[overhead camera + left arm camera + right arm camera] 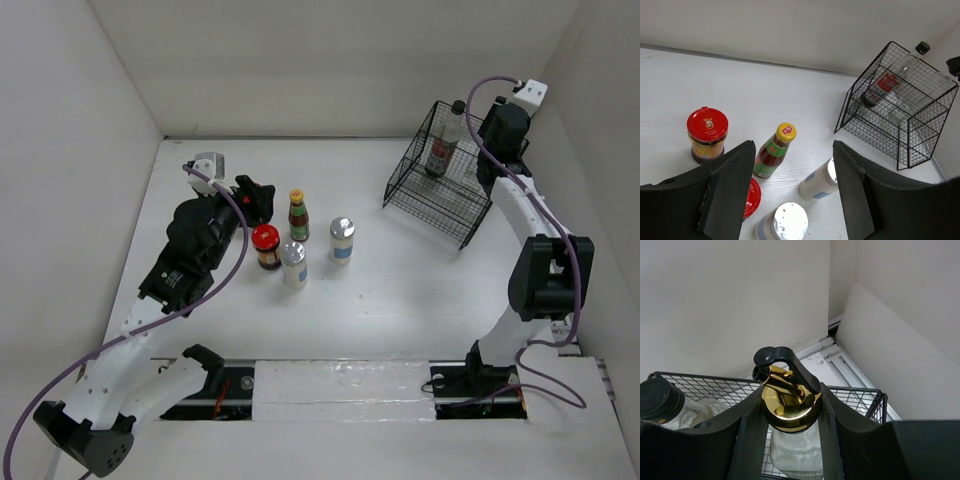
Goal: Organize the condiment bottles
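My left gripper [795,200] is open and empty above a group of bottles on the table [400,290]. Between its fingers stand a yellow-capped dark sauce bottle [774,151] and two silver-lidded white shakers [818,182] [785,222]. One red-lidded dark jar [707,134] stands to the left, and a second red lid [752,197] peeks from behind the left finger. My right gripper [790,412] is shut on the clear gold-capped glass bottle [789,407] and holds it in the black wire basket [860,390]. A black-capped bottle [660,397] leans in the basket beside it.
The basket [440,185] stands at the back right, near the right wall. White walls close the table at the back and on both sides. In the top view the bottle group [294,262] stands left of centre, just right of my left gripper [256,200].
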`<move>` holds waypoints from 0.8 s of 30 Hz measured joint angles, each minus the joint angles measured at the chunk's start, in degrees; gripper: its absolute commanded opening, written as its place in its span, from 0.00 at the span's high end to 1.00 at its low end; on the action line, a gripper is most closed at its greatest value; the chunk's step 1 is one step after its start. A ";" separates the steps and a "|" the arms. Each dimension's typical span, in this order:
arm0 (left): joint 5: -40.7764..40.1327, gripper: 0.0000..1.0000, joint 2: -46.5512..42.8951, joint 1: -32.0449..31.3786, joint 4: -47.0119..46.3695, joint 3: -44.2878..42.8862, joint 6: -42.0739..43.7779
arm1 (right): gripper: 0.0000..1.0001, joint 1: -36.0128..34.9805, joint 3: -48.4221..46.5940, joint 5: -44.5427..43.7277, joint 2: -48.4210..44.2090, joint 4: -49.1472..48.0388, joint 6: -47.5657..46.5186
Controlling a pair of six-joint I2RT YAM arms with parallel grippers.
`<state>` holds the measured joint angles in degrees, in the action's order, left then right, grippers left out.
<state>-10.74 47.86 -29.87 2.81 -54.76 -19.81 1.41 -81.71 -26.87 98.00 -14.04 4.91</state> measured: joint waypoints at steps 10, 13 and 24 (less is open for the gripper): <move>0.24 0.41 0.00 0.00 0.02 0.00 0.00 | 0.33 -0.02 1.68 -1.66 -0.96 -3.19 0.87; 0.24 0.40 0.00 0.00 0.02 0.00 0.00 | 0.26 -0.17 1.70 -1.57 -3.85 -3.52 0.98; -3.69 0.39 -0.02 0.00 0.48 0.00 -1.44 | 0.87 -11.69 -0.79 19.30 -15.06 -3.52 -1.88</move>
<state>-14.44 47.83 -29.87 3.29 -54.76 -21.26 -10.28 -82.50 -7.57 82.94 -17.56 3.03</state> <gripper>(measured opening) 0.608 0.210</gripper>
